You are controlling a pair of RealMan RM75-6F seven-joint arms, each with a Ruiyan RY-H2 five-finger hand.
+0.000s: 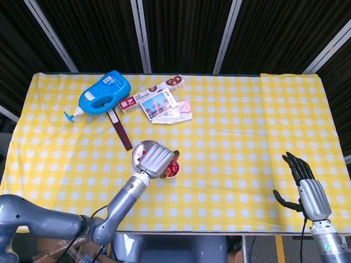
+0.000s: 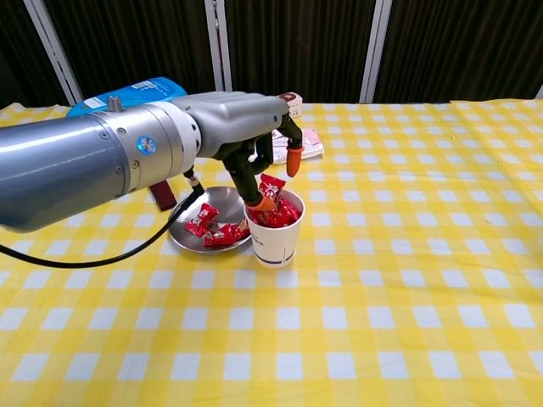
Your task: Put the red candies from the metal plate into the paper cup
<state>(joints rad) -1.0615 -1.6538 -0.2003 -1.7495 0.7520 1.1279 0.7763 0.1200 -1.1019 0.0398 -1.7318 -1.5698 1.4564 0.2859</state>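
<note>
L hand (image 2: pixel 254 157) over paper cup (image 2: pixel 275 240) — labels unreadable.

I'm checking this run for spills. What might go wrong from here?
The white paper cup is heaped with red wrapped candies, so more may slide off. The left hand hangs right over the rim; lifting away might tip the cup against the round metal plate beside it.

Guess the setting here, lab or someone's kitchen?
Likely a lab or test cell: black curtains on metal poles ring the table, and assorted props such as a blue bottle lie on its checked cloth.
</note>
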